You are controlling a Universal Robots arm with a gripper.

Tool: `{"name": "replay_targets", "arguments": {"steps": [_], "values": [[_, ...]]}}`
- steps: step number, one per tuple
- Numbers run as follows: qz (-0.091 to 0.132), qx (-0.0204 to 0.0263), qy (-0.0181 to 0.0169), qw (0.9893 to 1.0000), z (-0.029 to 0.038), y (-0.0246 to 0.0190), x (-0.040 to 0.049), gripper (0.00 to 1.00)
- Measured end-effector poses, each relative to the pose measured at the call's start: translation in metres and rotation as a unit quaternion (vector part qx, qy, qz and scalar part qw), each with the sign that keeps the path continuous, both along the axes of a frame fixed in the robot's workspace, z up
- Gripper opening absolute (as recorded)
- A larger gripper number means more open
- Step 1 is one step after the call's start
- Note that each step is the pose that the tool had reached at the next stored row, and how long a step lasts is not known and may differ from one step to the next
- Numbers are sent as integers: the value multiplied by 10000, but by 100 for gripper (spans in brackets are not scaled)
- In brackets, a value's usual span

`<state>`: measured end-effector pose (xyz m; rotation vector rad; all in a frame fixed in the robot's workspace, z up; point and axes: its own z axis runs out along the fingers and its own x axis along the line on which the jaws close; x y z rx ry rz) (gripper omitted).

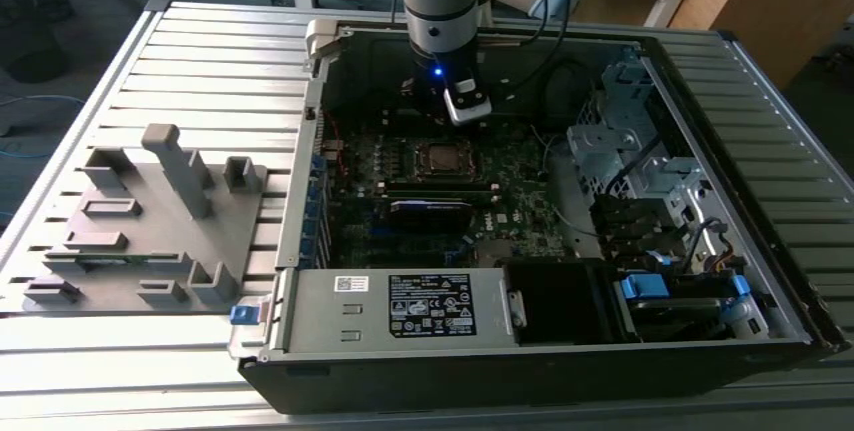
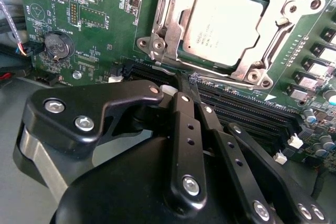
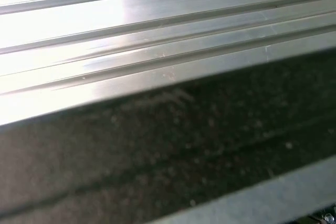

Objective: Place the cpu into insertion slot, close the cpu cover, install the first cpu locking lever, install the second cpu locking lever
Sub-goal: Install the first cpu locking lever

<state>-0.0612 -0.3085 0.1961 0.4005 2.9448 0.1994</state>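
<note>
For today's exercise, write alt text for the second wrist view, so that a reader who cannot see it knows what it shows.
The cpu sits in its socket on a green motherboard, with the silver cpu cover closed around it as a frame. The black gripper fills the foreground, its fingertips close together at the cover's edge, beside black memory slots. A coin battery lies off to one side.

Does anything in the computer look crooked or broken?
Nothing stands out. The cpu lies flat and square in its slot, with the cover closed around it. The gripper is just beside the socket's edge. No cracks or bent parts show on the board.
</note>
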Motion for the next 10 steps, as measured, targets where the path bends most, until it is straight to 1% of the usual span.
{"name": "replay_targets", "arguments": {"steps": [10], "values": [[1,-7,0,10000,0,-14,1,10]]}}
